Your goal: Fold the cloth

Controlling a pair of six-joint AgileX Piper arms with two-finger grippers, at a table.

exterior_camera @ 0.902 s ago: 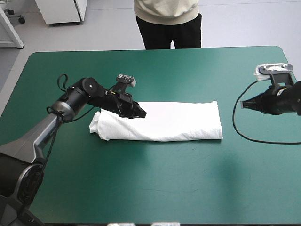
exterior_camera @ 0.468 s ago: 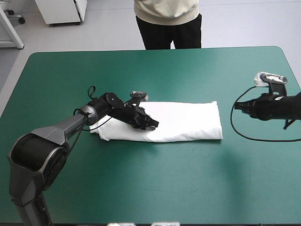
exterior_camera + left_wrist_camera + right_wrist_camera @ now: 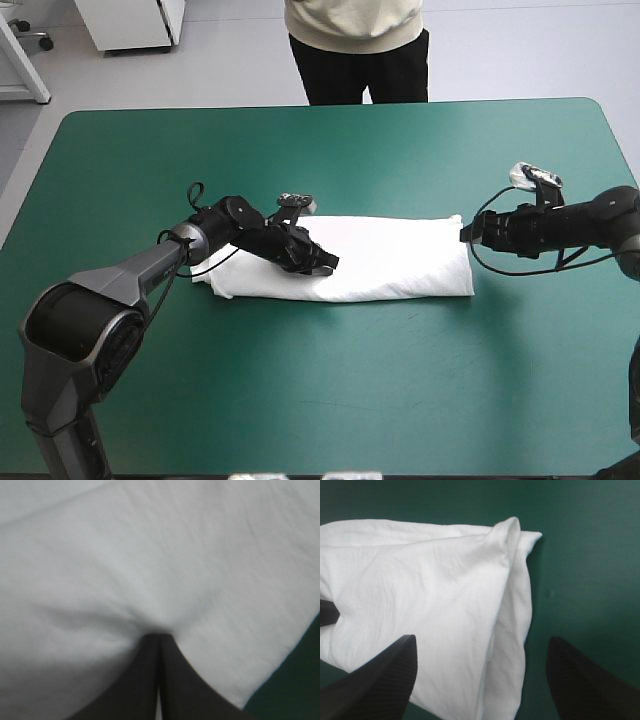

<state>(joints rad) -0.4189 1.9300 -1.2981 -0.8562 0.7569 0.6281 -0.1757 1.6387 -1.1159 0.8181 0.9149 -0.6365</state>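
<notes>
The white T-shirt (image 3: pixel 400 262) lies as a long folded bundle across the middle of the table. My left gripper (image 3: pixel 328 265) is shut, and its tip presses down on the bundle's left half. In the left wrist view the black fingers meet in a point (image 3: pixel 160 637) that dents the white cloth (image 3: pixel 150 555). My right gripper (image 3: pixel 465 233) stands open at the bundle's right end, low over the table. In the right wrist view that folded end (image 3: pixel 445 590) lies ahead of and partly between the spread fingers (image 3: pixel 481 639), with its layered edge showing.
The teal-green cover (image 3: pixel 300 400) shows on every side of the bundle, widest toward the table's near edge. In the right wrist view, cover (image 3: pixel 585 555) lies beyond the bundle's right end.
My right arm has swung left to the bundle's right end and its fingers have opened. My left gripper came down onto the bundle earlier and has held still since.
</notes>
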